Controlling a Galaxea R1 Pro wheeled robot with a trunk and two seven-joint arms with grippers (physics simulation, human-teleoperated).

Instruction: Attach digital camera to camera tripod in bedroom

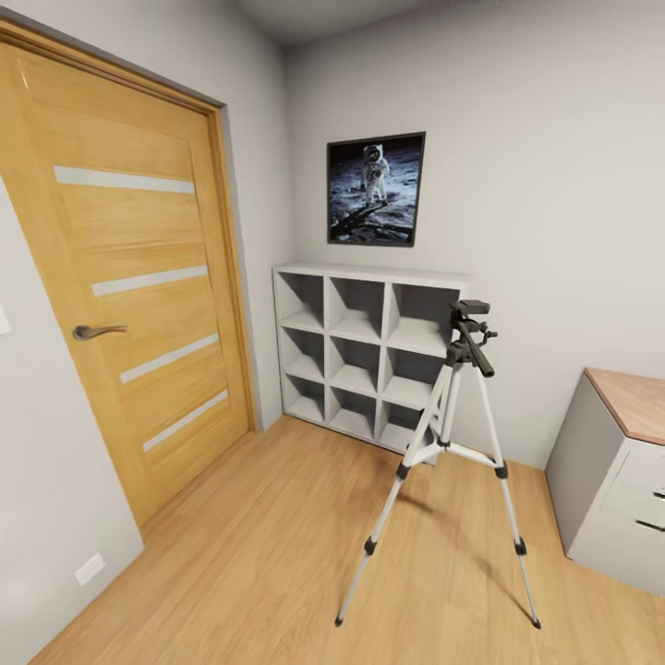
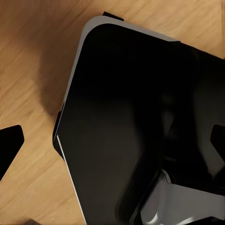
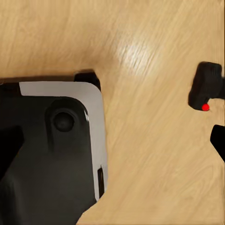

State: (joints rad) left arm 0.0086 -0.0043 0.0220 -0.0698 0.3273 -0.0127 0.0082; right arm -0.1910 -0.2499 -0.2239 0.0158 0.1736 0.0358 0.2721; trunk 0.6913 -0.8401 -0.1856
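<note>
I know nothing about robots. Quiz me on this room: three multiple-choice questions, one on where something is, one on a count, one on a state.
1. Where does the camera tripod stand?
A. in front of the white cube shelf
B. against the door
C. on the drawer unit

2. How many compartments does the shelf show?
A. four
B. six
C. nine

3. What sits on the tripod's head?
A. the digital camera
B. a lamp
C. nothing

Answers:
1 A: its feet rest on the wood floor before the shelf.
2 C: three rows of three.
3 C: the mount is bare; the digital camera lies on the floor.
</note>
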